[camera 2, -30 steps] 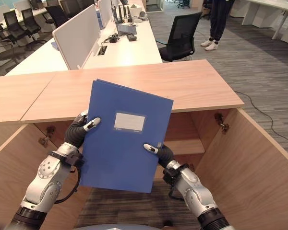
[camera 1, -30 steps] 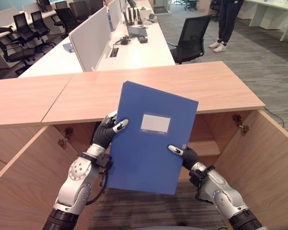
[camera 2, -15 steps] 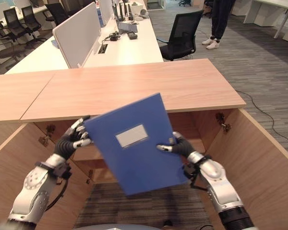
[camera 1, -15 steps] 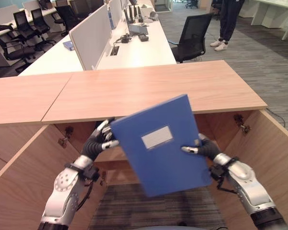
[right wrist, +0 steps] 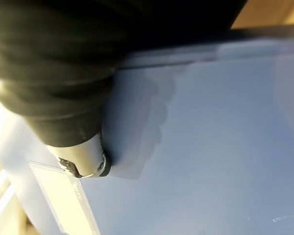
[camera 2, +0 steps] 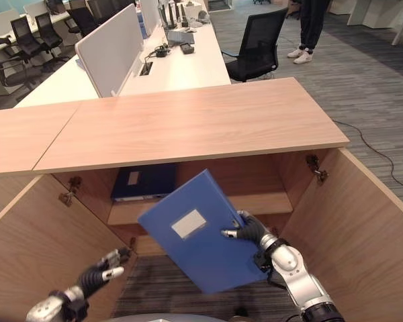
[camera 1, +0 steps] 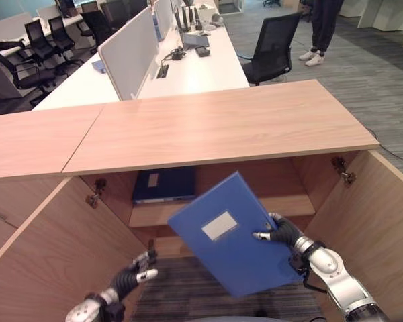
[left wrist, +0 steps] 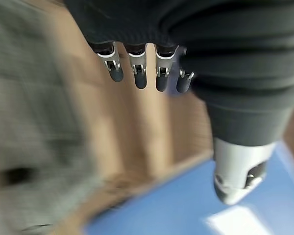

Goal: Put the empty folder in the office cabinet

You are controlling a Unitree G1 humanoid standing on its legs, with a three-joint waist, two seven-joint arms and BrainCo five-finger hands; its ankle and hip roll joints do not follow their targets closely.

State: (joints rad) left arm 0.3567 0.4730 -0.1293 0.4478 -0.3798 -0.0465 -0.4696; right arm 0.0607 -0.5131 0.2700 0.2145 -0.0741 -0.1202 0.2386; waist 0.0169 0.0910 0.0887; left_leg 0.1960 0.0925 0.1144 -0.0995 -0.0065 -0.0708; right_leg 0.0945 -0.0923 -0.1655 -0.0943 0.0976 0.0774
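Holding the blue folder (camera 1: 232, 238) in its right hand (camera 1: 279, 233) before the open office cabinet (camera 1: 290, 176), left hand (camera 1: 131, 275) released at lower left, the robot has not yet shelved it.

Both eye views look down into the open cabinet (camera 1: 221, 127) from above — wrist views sit close-up.
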